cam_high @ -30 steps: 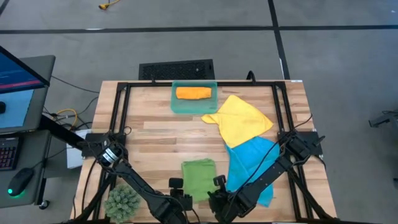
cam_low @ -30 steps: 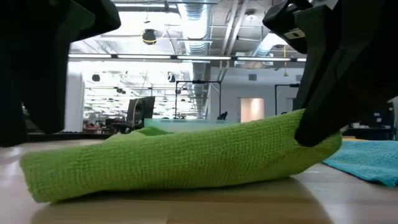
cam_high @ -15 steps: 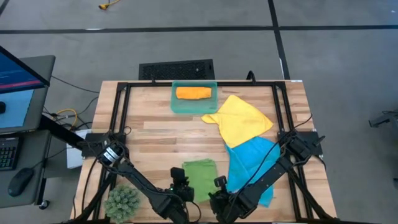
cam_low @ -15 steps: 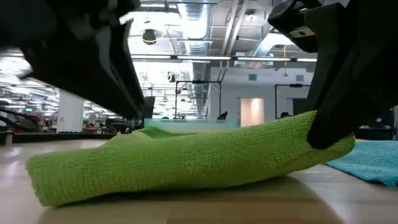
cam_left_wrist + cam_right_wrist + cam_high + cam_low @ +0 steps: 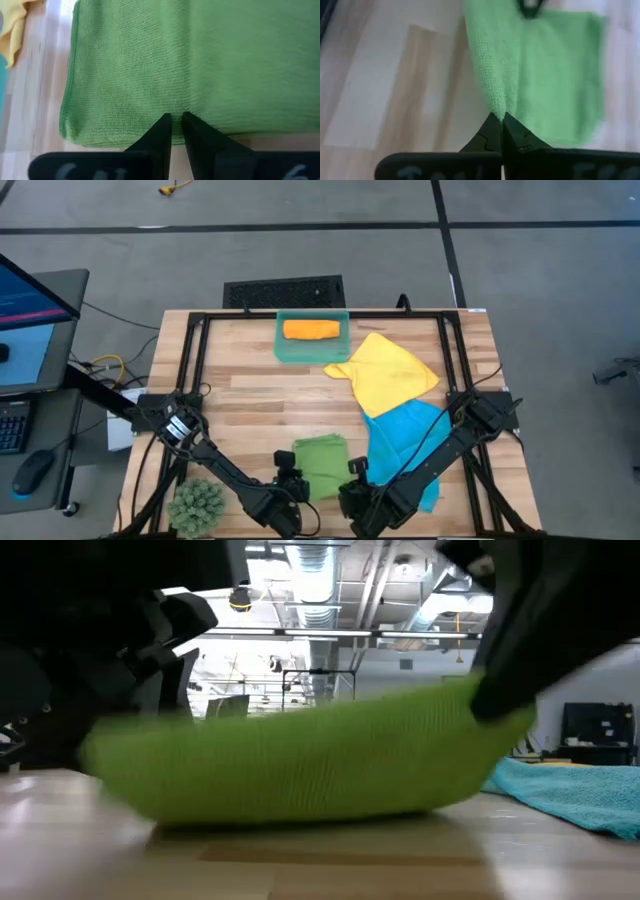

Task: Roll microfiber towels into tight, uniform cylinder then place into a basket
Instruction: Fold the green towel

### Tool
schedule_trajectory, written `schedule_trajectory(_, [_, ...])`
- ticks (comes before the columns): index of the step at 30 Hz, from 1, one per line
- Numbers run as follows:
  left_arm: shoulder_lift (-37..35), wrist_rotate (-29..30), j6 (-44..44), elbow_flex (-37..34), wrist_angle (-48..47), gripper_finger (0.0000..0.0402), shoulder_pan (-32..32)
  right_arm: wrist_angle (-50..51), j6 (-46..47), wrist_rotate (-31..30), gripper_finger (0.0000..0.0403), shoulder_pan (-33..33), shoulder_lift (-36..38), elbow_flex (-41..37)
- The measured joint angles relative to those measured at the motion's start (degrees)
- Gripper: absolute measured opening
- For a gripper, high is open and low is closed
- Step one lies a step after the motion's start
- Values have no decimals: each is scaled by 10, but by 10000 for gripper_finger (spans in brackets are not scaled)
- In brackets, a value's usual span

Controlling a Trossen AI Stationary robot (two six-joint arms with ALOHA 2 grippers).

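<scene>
The green towel lies near the table's front edge, its near part folded or rolled into a thick band. My left gripper is closing on the band's left end, and my right gripper is shut on its right end. The teal basket stands at the far middle with the rolled orange towel inside. The yellow towel lies spread to the right, overlapping the blue towel, which lies partly under my right arm. My left gripper is closing on the green towel's near edge close to its left corner, between both fingers. The fingers slant down from the near side, across the edge. That end is low at the wood. My right gripper pinches the towel's near right corner between its shut fingertips, slanting down from the near side. This end hangs lifted, and the band slopes down toward my left gripper.
A spiky green plant ball sits at the near left corner beside my left arm. Black frame rails run along the table's sides. Bare wood lies between the basket and the green towel.
My left gripper has come down and toward the far edge onto the green towel's near left end and is closing. That end, flat on the wood before, is still low. My right gripper has risen slightly with the right end.
</scene>
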State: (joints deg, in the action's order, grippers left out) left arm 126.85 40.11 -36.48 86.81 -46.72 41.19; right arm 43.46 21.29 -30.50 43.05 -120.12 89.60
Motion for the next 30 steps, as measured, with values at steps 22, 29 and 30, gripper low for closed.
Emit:
schedule_trajectory(22, [3, 54, 23, 9, 27, 11, 49, 42, 57, -10, 5, -109, 27, 0])
schedule_trajectory(29, [3, 84, -3, 12, -2, 11, 63, 41, 53, -9, 5, -116, 28, 0])
schedule_trajectory(30, [3, 97, -22, 12, -26, 11, 65, 42, 53, -9, 5, -116, 28, 0])
